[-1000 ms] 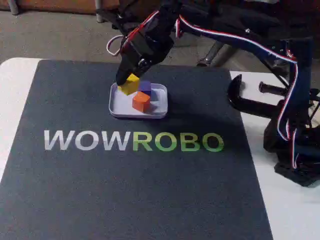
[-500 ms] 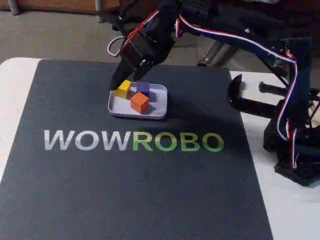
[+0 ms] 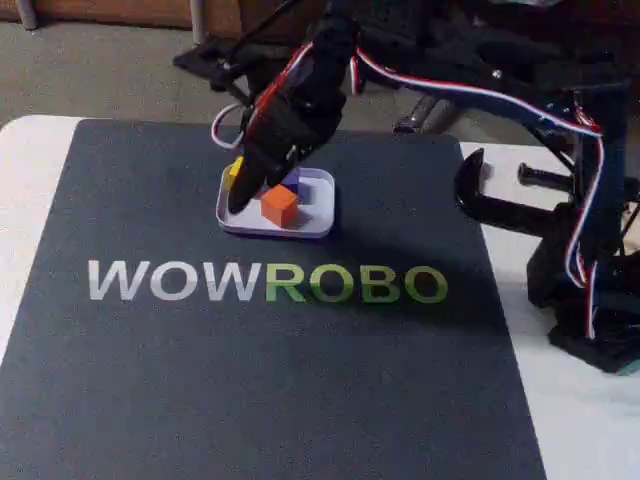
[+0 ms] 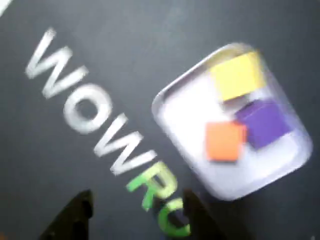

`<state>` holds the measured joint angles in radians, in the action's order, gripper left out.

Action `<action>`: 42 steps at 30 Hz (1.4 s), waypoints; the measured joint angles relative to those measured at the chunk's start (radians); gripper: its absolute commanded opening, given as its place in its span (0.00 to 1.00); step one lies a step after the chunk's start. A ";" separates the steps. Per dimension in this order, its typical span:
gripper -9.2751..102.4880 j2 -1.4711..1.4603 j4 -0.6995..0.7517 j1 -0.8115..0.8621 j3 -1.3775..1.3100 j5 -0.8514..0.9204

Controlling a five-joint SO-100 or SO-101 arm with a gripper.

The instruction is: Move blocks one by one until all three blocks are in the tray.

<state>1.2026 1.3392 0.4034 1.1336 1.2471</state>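
Observation:
The pale tray (image 3: 316, 207) sits on the dark mat and holds all three blocks. In the fixed view the orange block (image 3: 280, 205) is in front, the purple block (image 3: 292, 182) behind it, and the yellow block (image 3: 234, 170) peeks out at the left, partly hidden by my gripper (image 3: 240, 196). In the wrist view the tray (image 4: 182, 112) lies at the right with the yellow block (image 4: 237, 75), purple block (image 4: 264, 123) and orange block (image 4: 225, 141) inside. My gripper (image 4: 135, 215) is open at the bottom edge, with nothing between its fingers.
The dark mat (image 3: 270, 380) with the WOWROBO lettering (image 3: 265, 283) covers most of the white table. The arm's base and a black clamp (image 3: 490, 195) stand at the right edge.
One second ago my gripper held the yellow block over the tray's left end. It let the block go into the tray, opened, and has drawn back a little.

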 measured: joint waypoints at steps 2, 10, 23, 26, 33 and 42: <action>0.26 0.025 0.011 -0.035 0.000 -0.006; 0.26 0.170 0.028 -0.164 0.048 0.005; 0.21 1.040 -0.255 -0.270 0.983 0.365; 0.19 1.365 -0.284 -0.273 1.289 0.445; 0.18 1.898 -0.298 -0.298 1.730 0.483; 0.15 2.100 -0.290 -0.314 1.970 0.545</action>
<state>3.3027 1.0492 0.0890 3.1032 1.7917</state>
